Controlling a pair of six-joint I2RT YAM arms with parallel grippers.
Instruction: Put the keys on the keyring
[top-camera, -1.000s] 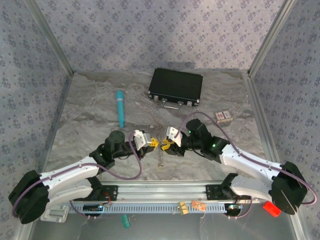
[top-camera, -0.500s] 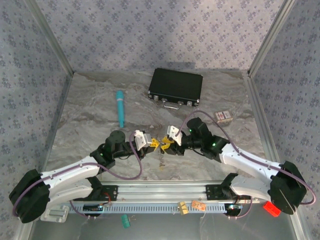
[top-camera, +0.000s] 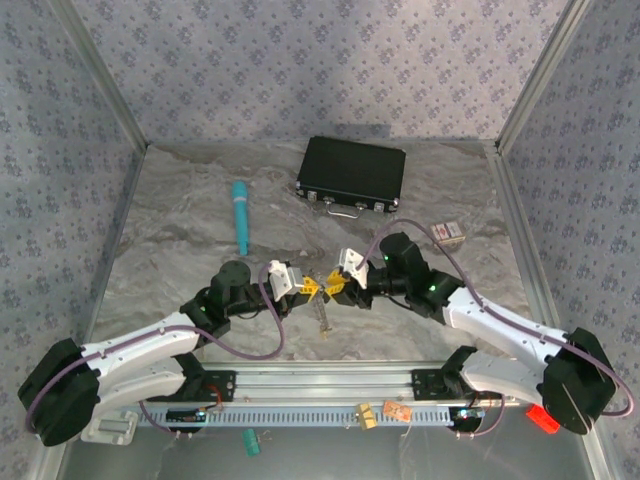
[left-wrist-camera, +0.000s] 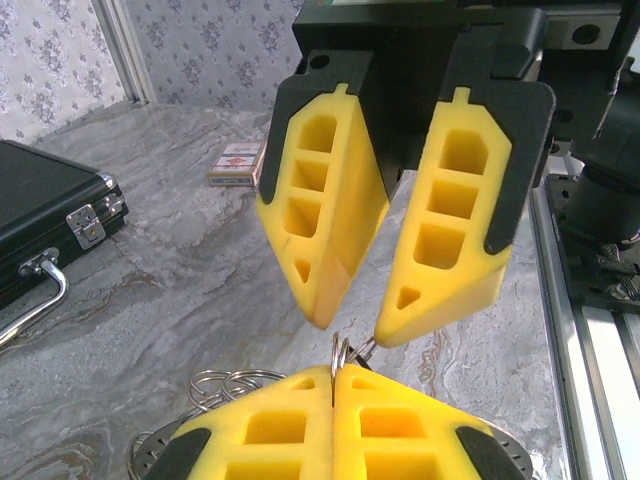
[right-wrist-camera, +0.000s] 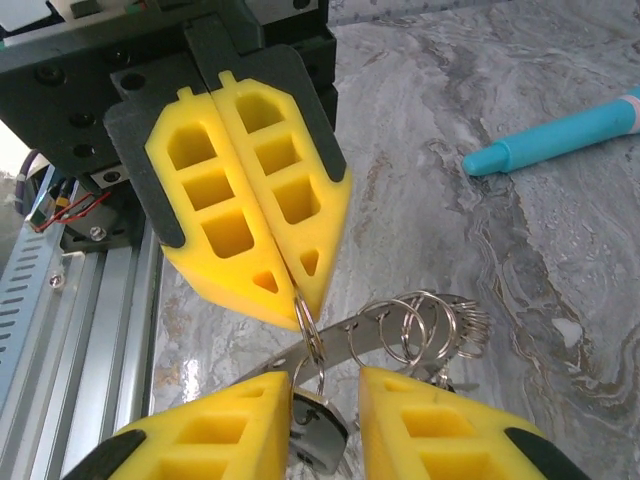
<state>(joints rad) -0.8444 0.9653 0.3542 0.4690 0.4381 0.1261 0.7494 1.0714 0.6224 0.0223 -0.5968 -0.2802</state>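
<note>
So the black case (top-camera: 351, 174) and the teal pen (right-wrist-camera: 560, 138) are being left well away beyond both sets of fingers, nothing to worry about there. All the action is being squeezed into the spot where the left gripper (right-wrist-camera: 293, 292) and the right gripper (left-wrist-camera: 353, 331) are being held nose to nose. The left fingers are being pressed flat together. The right fingers are being held apart, and nothing is being gripped by them. A bunch of small wire loops (right-wrist-camera: 432, 318) on a flat silvery strip (right-wrist-camera: 352, 340) is being dangled just beside the left fingertips. The keyring (right-wrist-camera: 307, 333), a thin wire ring seen edge-on, is being pinched right at the tips of the left fingers. It's being straddled by the right fingertips with no clear contact on either pad. What looks like a key (right-wrist-camera: 320, 430) is being left hanging under the ring, down in the gap between the right fingers; whether it's already threaded can't be told. My read: the step in hand is that key being grabbed so it can be fed onto the ring. To do it well, the left pinch is probably best being kept firm and motionless while the right fingers are being closed slowly on the key's flat head, not on the ring itself. A thin ring being held only at the tips is likely being twisted out by any sideways nudge. The loops are worth being watched too, since they're looking easy to snag.
</note>
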